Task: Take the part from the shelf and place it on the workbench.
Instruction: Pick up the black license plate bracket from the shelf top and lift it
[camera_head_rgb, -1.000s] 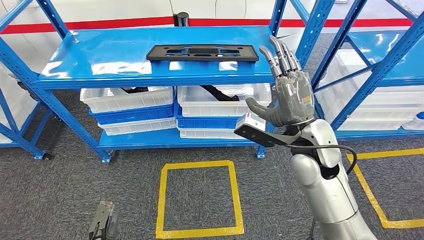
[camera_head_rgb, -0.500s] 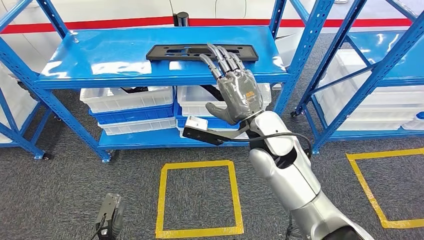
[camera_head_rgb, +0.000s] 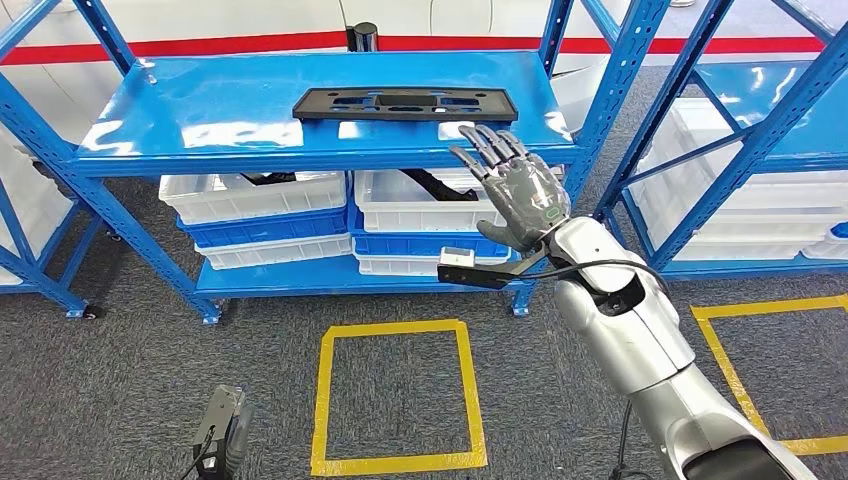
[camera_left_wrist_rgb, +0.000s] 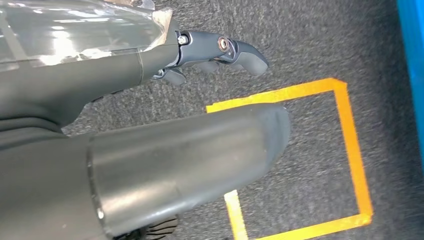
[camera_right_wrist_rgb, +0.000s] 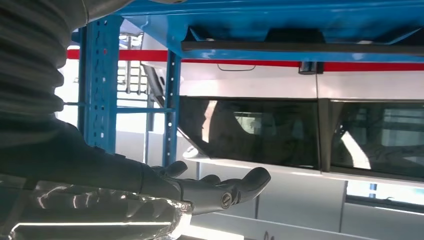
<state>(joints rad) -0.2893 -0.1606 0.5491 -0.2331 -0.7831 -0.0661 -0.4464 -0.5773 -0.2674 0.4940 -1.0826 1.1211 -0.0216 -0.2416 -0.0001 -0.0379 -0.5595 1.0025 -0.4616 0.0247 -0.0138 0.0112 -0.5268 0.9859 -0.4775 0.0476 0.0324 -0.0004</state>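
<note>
The part (camera_head_rgb: 405, 104) is a flat, long black plate lying on the top board of the blue shelf (camera_head_rgb: 200, 120), near its middle. My right hand (camera_head_rgb: 515, 190) is raised in front of the shelf's front edge, below and to the right of the part, with fingers spread and stretched toward it and nothing in them. From the right wrist view the right hand (camera_right_wrist_rgb: 200, 192) reaches out flat, and the part (camera_right_wrist_rgb: 300, 46) appears edge-on on the blue board. My left hand (camera_head_rgb: 222, 440) hangs low over the grey carpet; its fingers (camera_left_wrist_rgb: 220, 50) hold nothing.
White and blue bins (camera_head_rgb: 255, 195) fill the shelf's lower levels. A blue upright (camera_head_rgb: 600, 110) stands just right of my right hand, with a second rack (camera_head_rgb: 760, 130) beyond it. Yellow tape squares (camera_head_rgb: 398, 400) mark the carpet in front of the shelf.
My right hand swung left, then partway back to the right. It tipped from upright to fingers pointing forward at the shelf edge. The part has not moved.
</note>
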